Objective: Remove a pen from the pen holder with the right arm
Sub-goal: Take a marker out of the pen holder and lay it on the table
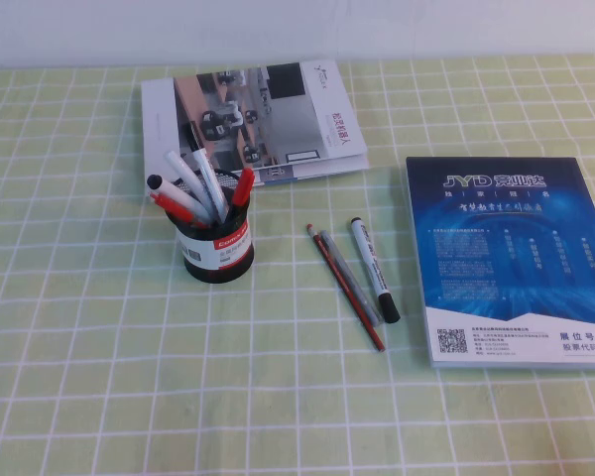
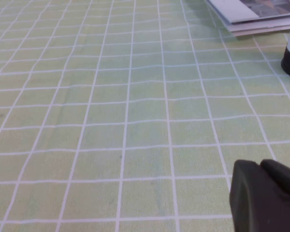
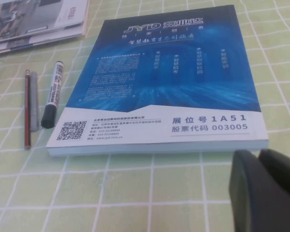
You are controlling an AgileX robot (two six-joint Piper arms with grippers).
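While left gripper [image 2: 262,170], right gripper [image 3: 260,159] hover low, pens [image 1: 206,184] seem left-leaning.

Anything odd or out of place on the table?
Three writing tools lie loose outside the pen holder: pencil, grey pen, black marker. Nothing spilled. Left gripper is low over the cloth; right gripper is shut, near the blue booklet.

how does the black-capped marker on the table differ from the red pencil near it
The marker is shorter and thicker than the red pencil. The marker is white with a black cap; the red pencil is dark red. Both lie flat outside the pen holder. The left gripper and right gripper sit low over the cloth, touching neither.
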